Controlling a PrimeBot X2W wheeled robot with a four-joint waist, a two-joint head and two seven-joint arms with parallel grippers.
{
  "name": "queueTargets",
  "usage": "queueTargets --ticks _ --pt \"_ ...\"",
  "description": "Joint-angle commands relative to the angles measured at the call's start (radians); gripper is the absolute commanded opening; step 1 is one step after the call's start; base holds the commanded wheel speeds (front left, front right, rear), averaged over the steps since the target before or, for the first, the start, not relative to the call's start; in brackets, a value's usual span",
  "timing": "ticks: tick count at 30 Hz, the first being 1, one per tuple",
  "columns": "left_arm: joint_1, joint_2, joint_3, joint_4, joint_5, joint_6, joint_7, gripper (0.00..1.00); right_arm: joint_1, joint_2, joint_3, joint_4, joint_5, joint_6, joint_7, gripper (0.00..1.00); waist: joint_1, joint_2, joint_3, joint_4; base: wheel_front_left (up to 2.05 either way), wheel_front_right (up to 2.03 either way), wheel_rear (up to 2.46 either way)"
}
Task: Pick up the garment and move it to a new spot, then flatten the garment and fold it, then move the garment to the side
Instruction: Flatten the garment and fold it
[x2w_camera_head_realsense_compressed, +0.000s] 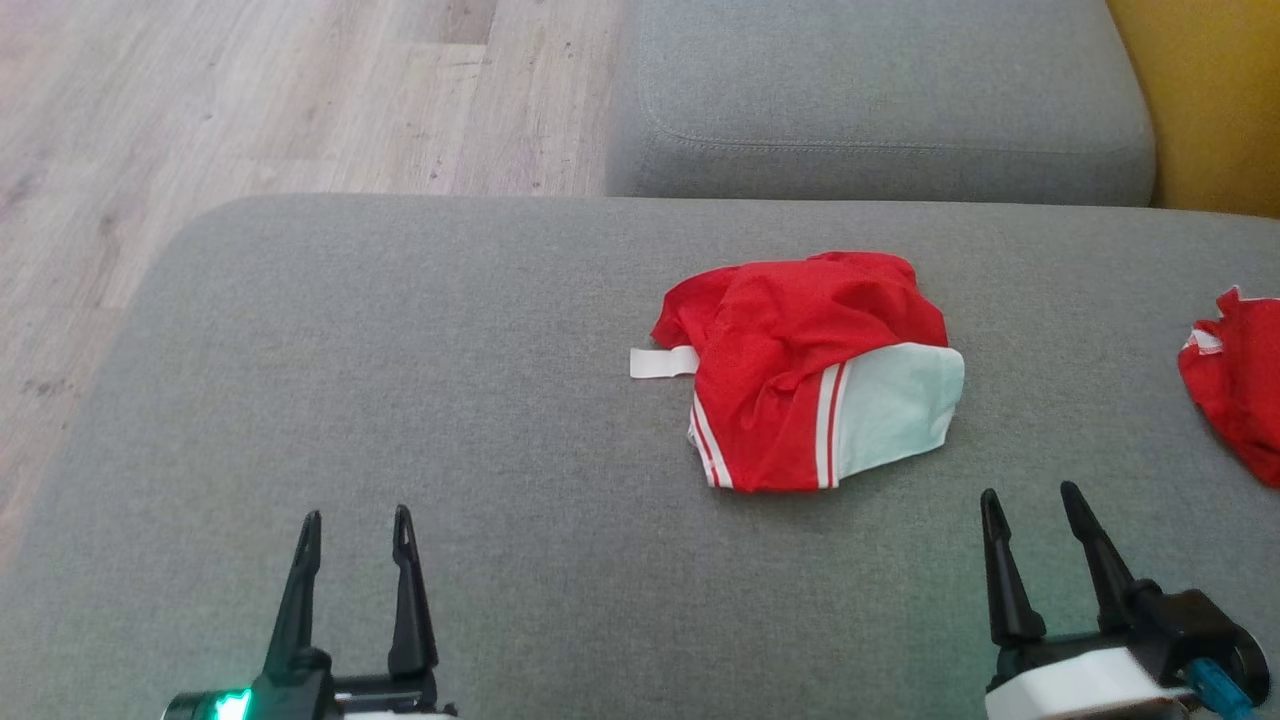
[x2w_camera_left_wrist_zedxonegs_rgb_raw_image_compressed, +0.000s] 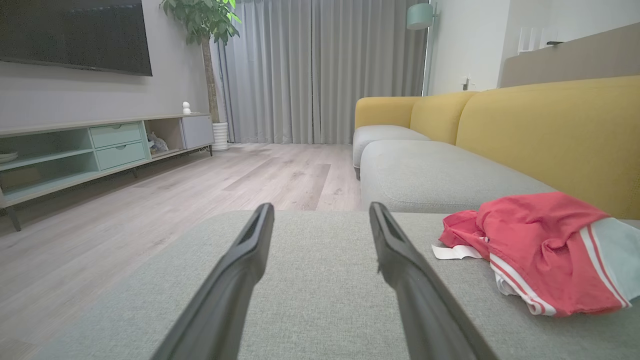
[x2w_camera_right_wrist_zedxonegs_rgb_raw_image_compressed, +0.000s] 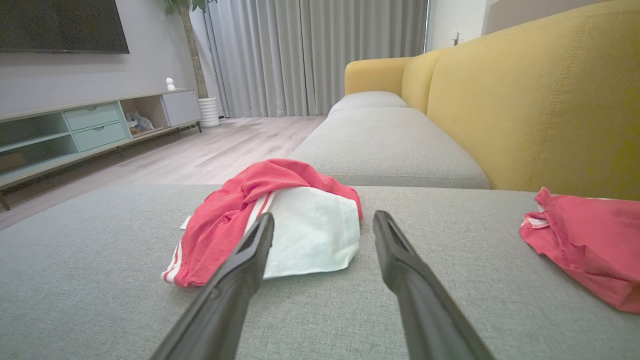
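Observation:
The garment (x2w_camera_head_realsense_compressed: 805, 365) is a crumpled red piece with white stripes, a pale white panel and a white tag, lying in a heap on the grey sofa seat (x2w_camera_head_realsense_compressed: 450, 400). It also lies at the right of the left wrist view (x2w_camera_left_wrist_zedxonegs_rgb_raw_image_compressed: 540, 250) and just beyond the fingers in the right wrist view (x2w_camera_right_wrist_zedxonegs_rgb_raw_image_compressed: 270, 220). My left gripper (x2w_camera_head_realsense_compressed: 355, 530) is open near the seat's front edge, well to the left of the heap. My right gripper (x2w_camera_head_realsense_compressed: 1030, 505) is open too, a little in front of the garment's right side. Neither touches it.
A second red garment (x2w_camera_head_realsense_compressed: 1235, 385) lies at the seat's right edge. Another grey cushion (x2w_camera_head_realsense_compressed: 880, 95) sits behind, with the yellow backrest (x2w_camera_right_wrist_zedxonegs_rgb_raw_image_compressed: 540, 100) along the right. Wooden floor (x2w_camera_head_realsense_compressed: 250, 100) lies to the left, with a TV cabinet (x2w_camera_left_wrist_zedxonegs_rgb_raw_image_compressed: 100, 145) beyond.

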Motion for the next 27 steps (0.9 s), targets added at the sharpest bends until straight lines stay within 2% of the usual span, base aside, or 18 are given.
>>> queueTargets --ticks 1,27 --pt "-0.030 -0.002 0.033 -0.039 0.009 0.001 -0.009 1.00 -0.022 -0.006 0.026 -0.027 -0.004 -0.001 -0.003 1.00 0.0001 0.0000 0.000 -0.002 0.00 0.00 0.00" --pt "-0.019 -0.002 0.021 -0.007 0.000 0.028 -0.009 1.00 -0.022 -0.006 0.030 -0.006 0.016 -0.001 -0.003 1.00 0.0001 0.0000 -0.011 -0.020 0.00 0.00 0.00"
